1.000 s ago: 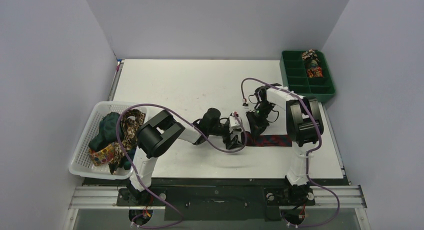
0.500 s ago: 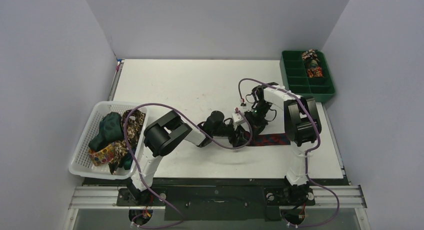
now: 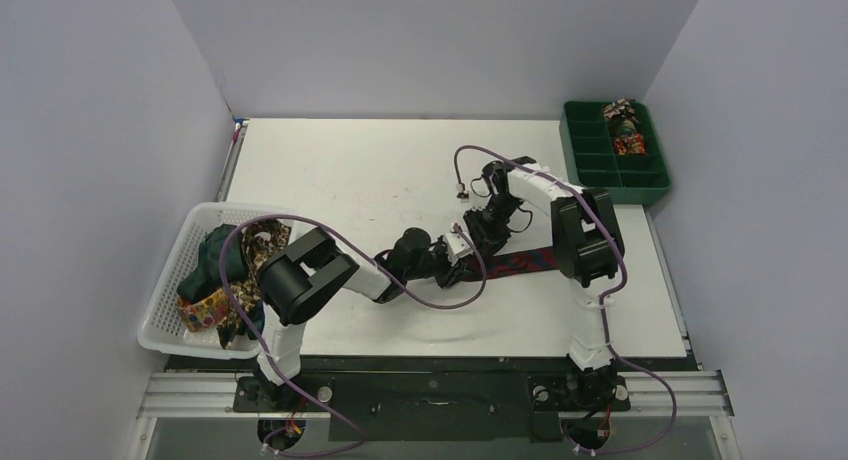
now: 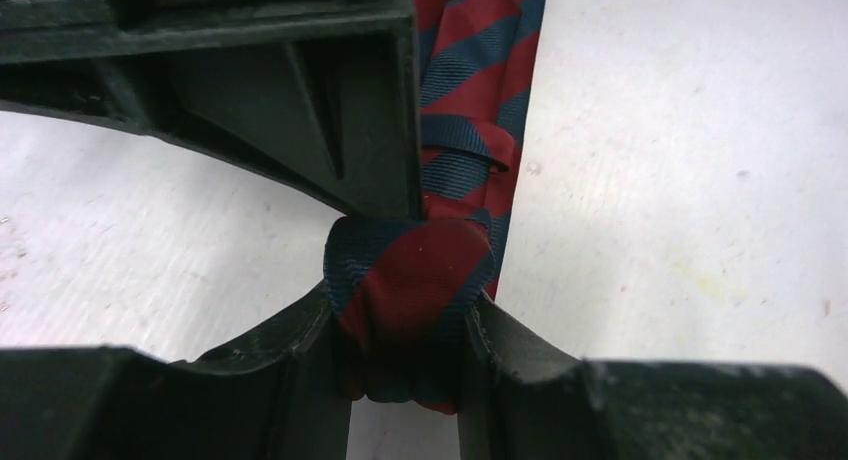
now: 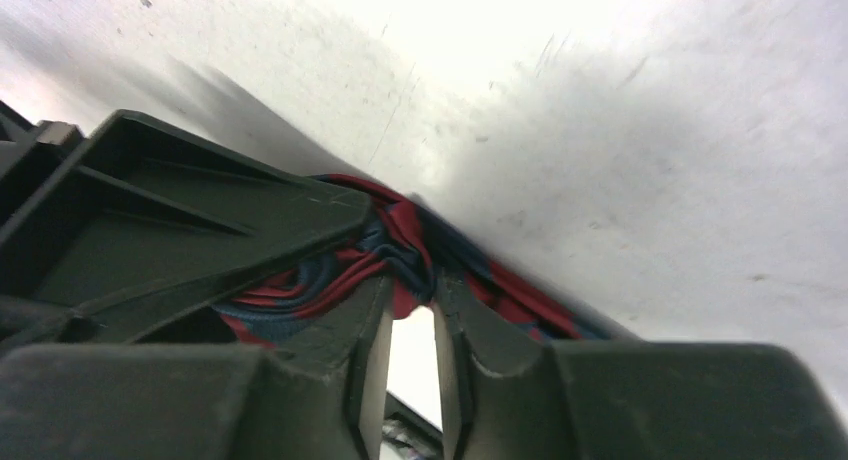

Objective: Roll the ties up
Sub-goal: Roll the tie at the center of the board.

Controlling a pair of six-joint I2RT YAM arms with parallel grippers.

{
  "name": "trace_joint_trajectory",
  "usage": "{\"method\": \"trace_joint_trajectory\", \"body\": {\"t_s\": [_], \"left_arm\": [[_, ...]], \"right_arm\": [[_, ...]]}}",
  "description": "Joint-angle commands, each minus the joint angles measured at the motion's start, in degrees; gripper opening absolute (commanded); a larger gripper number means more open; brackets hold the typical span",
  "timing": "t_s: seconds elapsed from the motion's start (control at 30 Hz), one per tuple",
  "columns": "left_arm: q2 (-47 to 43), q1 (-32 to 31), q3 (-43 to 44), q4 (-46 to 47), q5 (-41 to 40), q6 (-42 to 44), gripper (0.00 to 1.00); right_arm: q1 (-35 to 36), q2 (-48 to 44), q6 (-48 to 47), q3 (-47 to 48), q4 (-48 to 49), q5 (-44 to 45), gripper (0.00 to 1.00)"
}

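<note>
A navy tie with red diagonal stripes (image 3: 527, 260) lies flat on the white table, running right from both grippers. Its left end is wound into a small roll (image 4: 415, 270). My left gripper (image 4: 405, 325) is shut on that roll, one finger on each side; in the top view the left gripper (image 3: 458, 268) sits at the tie's left end. My right gripper (image 5: 412, 292) meets it from behind, jaws a narrow gap apart with a bunched fold of the tie (image 5: 300, 280) wedged between the tips. From above, the right gripper (image 3: 480, 230) is just beyond the left one.
A white mesh basket (image 3: 165, 305) at the left edge holds several loose ties (image 3: 225, 270). A green compartment tray (image 3: 600, 180) at the back right has rolled ties (image 3: 622, 120) in its far cells. Purple cables loop over both arms.
Both grippers shifted left and slightly back, dragging the tie's end so the tie now slants. The left jaws closed on the roll. The right jaws eased apart a little.
</note>
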Motion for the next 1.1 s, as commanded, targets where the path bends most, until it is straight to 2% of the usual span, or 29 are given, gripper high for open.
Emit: {"method": "trace_joint_trajectory", "body": {"t_s": [0.0, 0.13, 0.3, 0.4, 0.5, 0.57, 0.63, 0.73, 0.8, 0.83, 0.9, 0.93, 1.07], "left_arm": [[-0.5, -0.2, -3.0, -15.9, -4.3, 7.4, 0.02], [0.1, -0.2, -1.3, -19.5, -4.8, 8.4, 0.01], [1.2, -0.2, 1.6, -22.5, -4.6, 9.3, 0.01], [1.7, -0.3, 2.5, -23.6, -3.8, 10.0, 0.01], [2.0, -0.3, 3.0, -24.2, -3.3, 10.4, 0.01], [2.0, -0.2, 3.3, -24.6, -3.2, 10.7, 0.01], [2.0, -0.2, 3.6, -25.0, -2.9, 10.6, 0.01], [1.9, -0.2, 3.9, -25.4, -2.5, 10.5, 0.01], [1.7, 0.0, 4.2, -25.7, -2.1, 10.2, 0.03], [1.5, 0.1, 4.3, -25.5, -1.9, 10.1, 0.04], [0.8, 0.4, 4.0, -24.3, -0.6, 9.6, 0.18], [0.5, 0.7, 4.0, -23.6, 0.8, 9.3, 0.33], [-1.3, 1.7, 3.8, -17.4, 4.4, 8.4, 0.61]], "right_arm": [[-3.1, -2.7, -0.2, 1.0, 7.9, -3.1, 0.28], [-7.2, -7.0, 2.5, -2.6, 7.9, -11.7, 0.42], [-7.4, -9.4, 4.1, -6.4, 8.0, -21.0, 0.49], [-6.4, -10.4, 3.6, -7.8, 8.0, -21.7, 0.50], [-5.5, -9.7, 2.7, -8.1, 7.8, -18.7, 0.49], [-5.1, -8.5, 2.0, -8.0, 7.7, -15.7, 0.42], [-4.8, -6.8, 1.5, -7.6, 7.6, -12.5, 0.31], [-4.9, -5.6, 0.4, -7.4, 7.2, -7.1, 0.08], [-5.1, -5.9, -0.5, -7.8, 6.9, -3.5, 0.00], [-5.3, -5.9, -0.8, -8.0, 6.7, -2.2, 0.00], [-5.5, -6.0, -1.5, -8.4, 6.5, 1.1, 0.00], [-5.5, -6.0, -1.9, -8.5, 6.5, 3.4, 0.00], [-5.3, -5.0, -2.6, -8.2, 6.5, 8.7, 0.00]]}}
